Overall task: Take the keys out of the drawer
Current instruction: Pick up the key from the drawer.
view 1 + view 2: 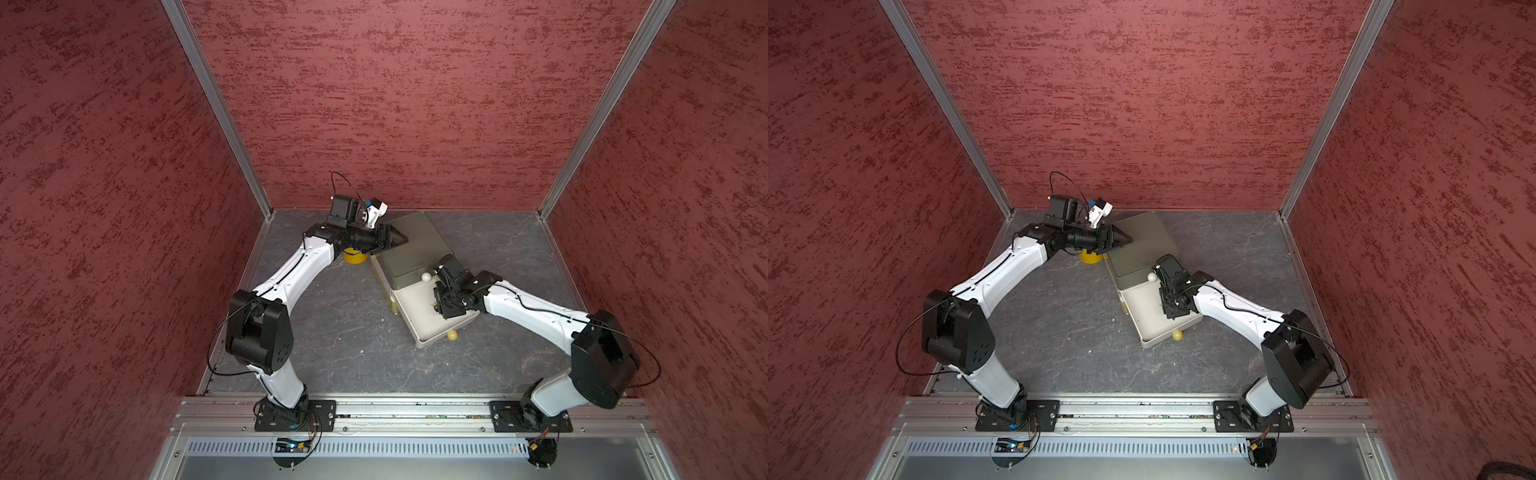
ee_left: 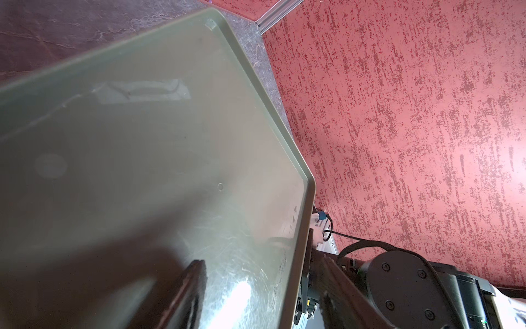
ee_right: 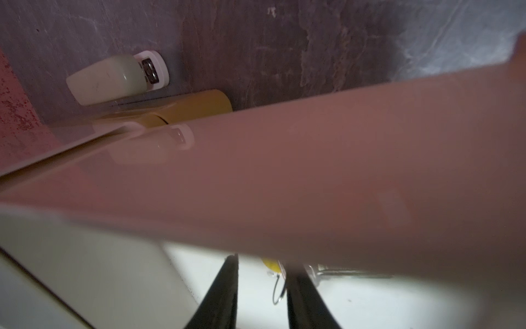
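While right gripper (image 3: pixel 262 264) and left gripper (image 1: pixel 392 241) gape, drawer (image 1: pixel 415 309) holds 1 yellow key (image 3: pixel 271 265).

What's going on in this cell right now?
The right claw is down inside the open cream plastic drawer. Its jaws stand apart on either side of a small key with a yellow plastic tag, and the key is not yet lifted. The left claw sits at the top edge of the olive-green drawer unit, apparently steadying it. Whether it is actually clamped there is unclear.
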`<move>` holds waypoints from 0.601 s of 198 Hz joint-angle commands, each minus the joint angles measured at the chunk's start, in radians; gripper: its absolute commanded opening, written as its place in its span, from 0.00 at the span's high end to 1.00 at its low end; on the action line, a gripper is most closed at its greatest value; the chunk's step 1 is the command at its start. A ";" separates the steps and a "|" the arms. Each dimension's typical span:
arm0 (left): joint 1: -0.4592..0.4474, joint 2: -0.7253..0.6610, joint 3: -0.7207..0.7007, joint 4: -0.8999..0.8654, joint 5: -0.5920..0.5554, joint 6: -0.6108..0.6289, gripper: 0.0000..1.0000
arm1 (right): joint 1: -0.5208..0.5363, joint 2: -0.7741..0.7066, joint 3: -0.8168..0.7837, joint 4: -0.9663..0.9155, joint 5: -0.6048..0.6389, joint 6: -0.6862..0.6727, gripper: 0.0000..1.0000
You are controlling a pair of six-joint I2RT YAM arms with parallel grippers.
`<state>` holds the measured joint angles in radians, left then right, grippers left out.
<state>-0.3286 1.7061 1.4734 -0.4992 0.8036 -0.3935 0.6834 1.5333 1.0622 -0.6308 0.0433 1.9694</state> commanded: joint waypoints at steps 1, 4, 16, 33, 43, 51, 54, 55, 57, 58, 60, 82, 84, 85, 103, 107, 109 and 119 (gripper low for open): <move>-0.004 0.074 -0.087 -0.168 -0.118 -0.001 0.34 | -0.004 0.020 -0.063 0.007 -0.071 0.029 0.76; -0.004 0.074 -0.089 -0.168 -0.117 -0.001 0.34 | -0.004 0.016 -0.067 0.009 -0.071 0.030 0.77; -0.004 0.075 -0.095 -0.164 -0.118 -0.003 0.34 | -0.004 0.005 -0.079 0.012 -0.068 0.032 0.81; -0.004 0.075 -0.102 -0.156 -0.119 -0.008 0.34 | -0.004 -0.006 -0.089 0.017 -0.065 0.034 0.87; -0.006 0.075 -0.105 -0.153 -0.119 -0.010 0.34 | -0.004 -0.011 -0.093 0.019 -0.065 0.033 0.92; -0.006 0.076 -0.107 -0.151 -0.119 -0.010 0.34 | -0.004 -0.014 -0.096 0.022 -0.065 0.031 0.96; -0.005 0.076 -0.107 -0.151 -0.119 -0.012 0.34 | -0.003 -0.015 -0.096 0.022 -0.065 0.031 0.97; -0.005 0.076 -0.107 -0.150 -0.119 -0.012 0.34 | -0.004 -0.015 -0.096 0.021 -0.065 0.031 0.97; -0.006 0.076 -0.107 -0.149 -0.119 -0.012 0.34 | -0.004 -0.016 -0.096 0.022 -0.065 0.030 0.98; -0.006 0.076 -0.107 -0.149 -0.119 -0.012 0.34 | -0.004 -0.016 -0.095 0.022 -0.065 0.030 0.99; -0.006 0.077 -0.108 -0.148 -0.119 -0.012 0.34 | -0.004 -0.017 -0.096 0.022 -0.065 0.029 1.00; -0.006 0.078 -0.109 -0.147 -0.121 -0.011 0.34 | -0.004 -0.020 -0.097 0.026 -0.066 0.025 1.00; -0.006 0.077 -0.110 -0.147 -0.121 -0.011 0.34 | -0.004 -0.019 -0.096 0.026 -0.065 0.024 1.00; -0.006 0.078 -0.109 -0.147 -0.121 -0.011 0.34 | -0.004 -0.021 -0.096 0.024 -0.065 0.023 1.00; -0.006 0.078 -0.111 -0.147 -0.121 -0.009 0.34 | -0.004 -0.023 -0.090 0.024 -0.063 0.018 1.00; -0.006 0.079 -0.111 -0.147 -0.121 -0.008 0.34 | -0.004 -0.024 -0.088 0.022 -0.064 0.015 1.00; -0.006 0.079 -0.111 -0.147 -0.121 -0.008 0.34 | -0.003 -0.024 -0.087 0.021 -0.064 0.014 1.00; -0.006 0.079 -0.111 -0.147 -0.121 -0.009 0.34 | -0.004 -0.030 -0.080 0.012 -0.062 0.007 1.00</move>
<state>-0.3305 1.6947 1.4498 -0.4652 0.7948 -0.4072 0.6758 1.4971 0.9993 -0.5682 0.0387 1.9610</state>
